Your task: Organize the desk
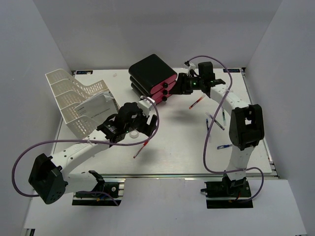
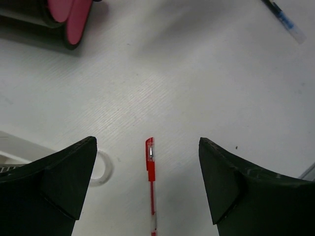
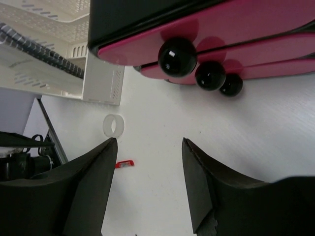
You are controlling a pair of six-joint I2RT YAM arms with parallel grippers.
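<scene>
On desk [image 1: 172,155]: three drawers [image 1: 166,84], two red pens [image 1: 197,102]; left claw [image 2: 146,142], right claw [image 3: 149,141] gaping.

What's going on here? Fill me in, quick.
Two robot arms are tidying the desk. The left gripper is open, hovering over a red pen that lies on the surface. The right gripper is open and empty, facing the black knobs of the black-and-pink drawer unit. Several loose pens lie on the right side. Neither gripper holds anything.
</scene>
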